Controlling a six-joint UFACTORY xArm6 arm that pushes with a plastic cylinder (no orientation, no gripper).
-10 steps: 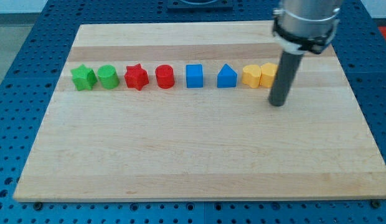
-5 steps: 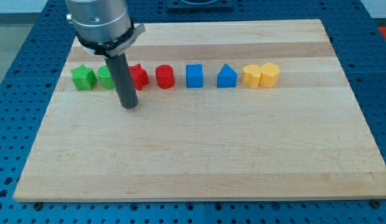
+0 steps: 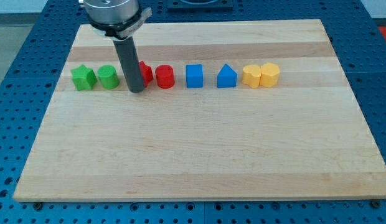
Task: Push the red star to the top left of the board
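Observation:
The red star (image 3: 145, 74) sits in a row of blocks across the upper part of the wooden board (image 3: 199, 143). It is mostly hidden behind my dark rod. My tip (image 3: 137, 89) rests on the board at the star's lower left edge, touching or nearly touching it. The red cylinder (image 3: 165, 76) stands just to the star's right. The green cylinder (image 3: 108, 76) stands to the tip's left.
A green star (image 3: 83, 78) is at the row's left end. To the right stand a blue cube (image 3: 194, 76), a blue triangular block (image 3: 226, 76), and two yellow blocks (image 3: 251, 76) (image 3: 270, 74) touching each other.
My tip swept from the right side by the yellow blocks to the left, then moved up and slightly right against the red star. The star has shifted slightly right; no other block has clearly moved.

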